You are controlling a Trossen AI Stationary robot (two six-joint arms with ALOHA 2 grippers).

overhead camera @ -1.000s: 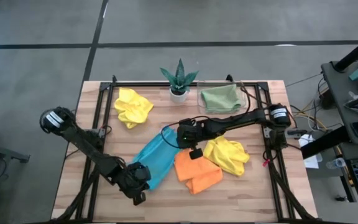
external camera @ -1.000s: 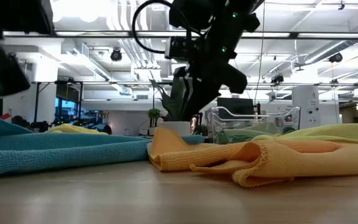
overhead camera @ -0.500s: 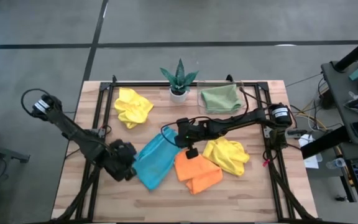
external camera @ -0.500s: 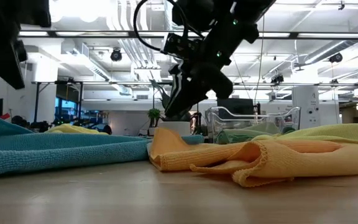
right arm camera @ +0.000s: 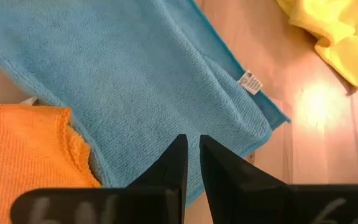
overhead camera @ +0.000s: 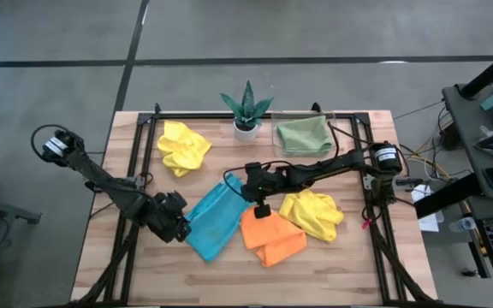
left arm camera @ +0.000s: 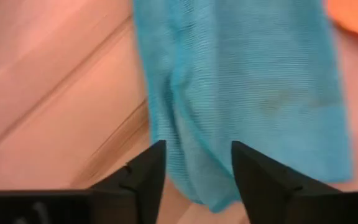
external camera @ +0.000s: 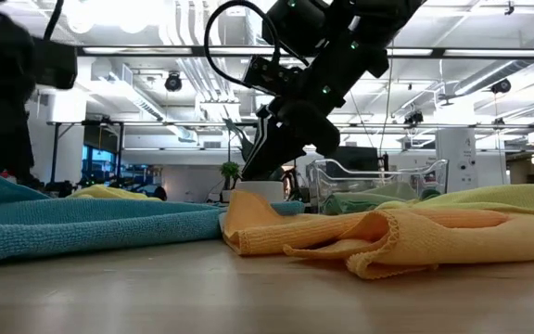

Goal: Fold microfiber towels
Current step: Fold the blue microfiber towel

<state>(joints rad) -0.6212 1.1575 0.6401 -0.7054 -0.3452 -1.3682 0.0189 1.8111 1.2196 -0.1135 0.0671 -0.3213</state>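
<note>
yellow towels (overhead camera: 184, 146) 2 | blue towel (overhead camera: 213, 218) 1 | orange towel (overhead camera: 271, 237) 1 | green towel (overhead camera: 303, 134) 1

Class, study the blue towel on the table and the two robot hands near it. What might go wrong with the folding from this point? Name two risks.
1. The left hand stands open at the blue towel, whose near edge looks bunched, so a crease may set crooked.
2. The orange towel overlaps the blue towel's edge near the shut right hand; pulling the blue one may drag the orange one along.

Grey floor (overhead camera: 58, 34); bright ceiling lights (external camera: 109, 14) overhead.
</note>
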